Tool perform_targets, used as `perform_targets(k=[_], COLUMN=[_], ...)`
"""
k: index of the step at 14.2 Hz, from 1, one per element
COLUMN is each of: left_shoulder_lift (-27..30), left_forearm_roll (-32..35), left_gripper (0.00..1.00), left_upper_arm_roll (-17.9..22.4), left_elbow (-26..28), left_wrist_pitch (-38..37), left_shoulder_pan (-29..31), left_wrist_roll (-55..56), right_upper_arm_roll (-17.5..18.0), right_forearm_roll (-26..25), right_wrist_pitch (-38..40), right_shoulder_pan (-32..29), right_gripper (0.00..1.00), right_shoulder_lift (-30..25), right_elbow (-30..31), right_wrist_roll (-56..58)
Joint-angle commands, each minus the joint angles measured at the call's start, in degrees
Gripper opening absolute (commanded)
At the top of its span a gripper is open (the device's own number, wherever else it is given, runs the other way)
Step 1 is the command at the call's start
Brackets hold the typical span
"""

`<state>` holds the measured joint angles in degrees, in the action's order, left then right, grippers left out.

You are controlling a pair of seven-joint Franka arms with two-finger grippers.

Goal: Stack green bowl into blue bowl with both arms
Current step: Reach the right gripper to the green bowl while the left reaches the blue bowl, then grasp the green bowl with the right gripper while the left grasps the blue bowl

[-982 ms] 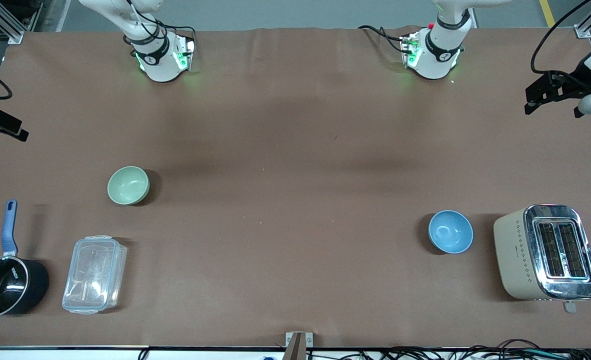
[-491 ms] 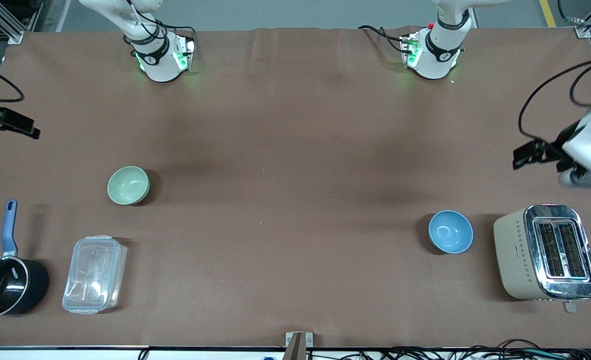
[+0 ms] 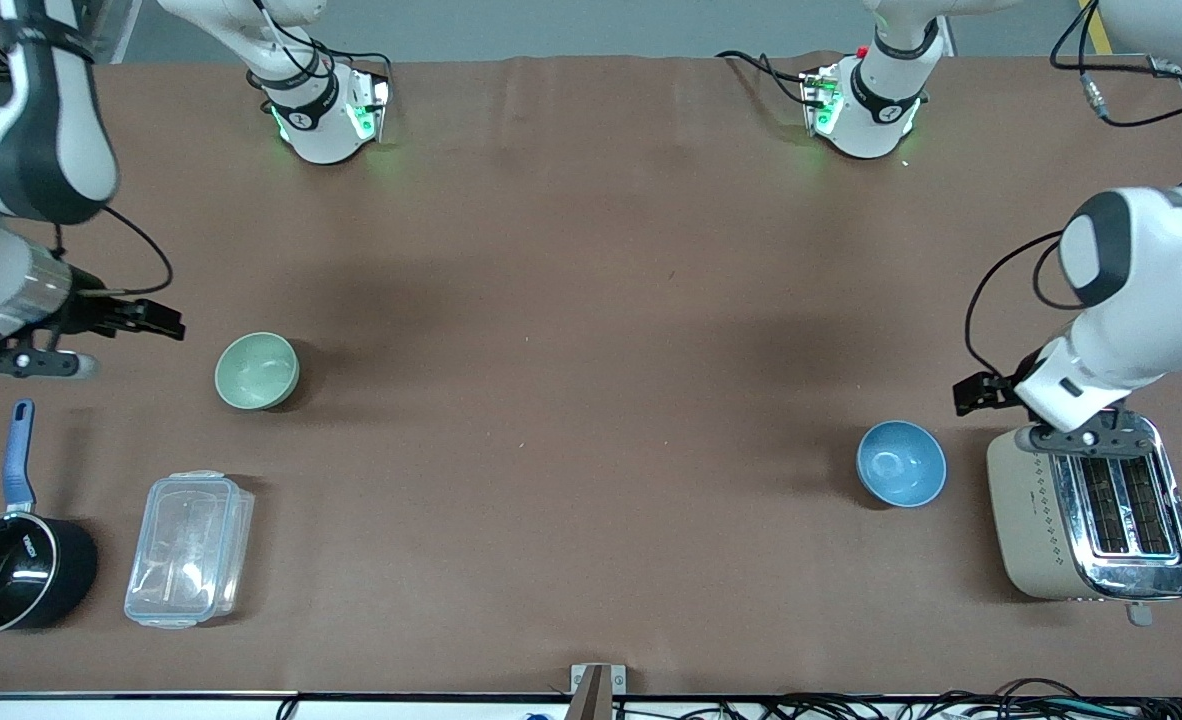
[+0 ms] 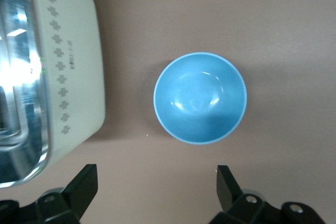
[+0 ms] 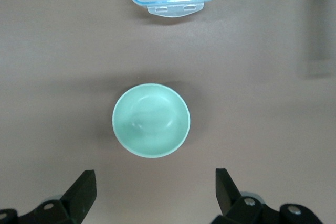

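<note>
The pale green bowl (image 3: 257, 371) stands upright and empty on the brown table toward the right arm's end. The sky-blue bowl (image 3: 901, 463) stands upright and empty toward the left arm's end, beside a toaster. My right gripper (image 3: 163, 326) hovers open and empty over the table just beside the green bowl, which shows in the right wrist view (image 5: 151, 120) ahead of the open gripper (image 5: 155, 178). My left gripper (image 3: 973, 393) hovers open and empty over the table by the toaster's corner, close to the blue bowl (image 4: 200, 98); the left wrist view shows the gripper (image 4: 157, 174) wide open.
A beige and chrome toaster (image 3: 1091, 505) stands beside the blue bowl at the left arm's end. A clear plastic container (image 3: 189, 548) and a black pot with a blue handle (image 3: 11, 570) lie nearer the front camera than the green bowl.
Both arms have swung in from the table's ends. The right gripper has come close to the green bowl, the left gripper close to the blue bowl. The bowls have not moved.
</note>
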<state>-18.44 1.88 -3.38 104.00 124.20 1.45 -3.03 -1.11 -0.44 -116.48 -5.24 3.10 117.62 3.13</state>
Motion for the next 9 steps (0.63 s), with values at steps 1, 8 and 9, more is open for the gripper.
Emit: perform_targets(k=[1,8,9], left_shoulder_lift=[-4.14,-10.12,-11.43], left_forearm_roll=[1.37,4.01,4.01], left_gripper=[1.00,0.94,0.90], left_upper_arm_roll=[-0.05,-0.05,0.03], left_elbow=[0.41,4.63,4.63], left_wrist_pitch=[4.71,18.34,20.01], left_shoulder_pan=[0.05,1.10,1.19], left_wrist_roll=[0.22,0.31,0.31], right_upper_arm_roll=[-0.12,-0.12,-0.12], right_forearm_roll=[-0.62,-0.53,-0.53], right_wrist_pitch=[-10.91,-40.11,-42.05], right_shoulder_pan=[-0.73,-3.28,-3.37], right_gripper=[1.00,1.00,1.00], right_shoulder_lift=[-2.75,7.25,8.93], right_elbow=[8.83,19.31,19.40], right_wrist_roll=[2.22,6.01,5.92])
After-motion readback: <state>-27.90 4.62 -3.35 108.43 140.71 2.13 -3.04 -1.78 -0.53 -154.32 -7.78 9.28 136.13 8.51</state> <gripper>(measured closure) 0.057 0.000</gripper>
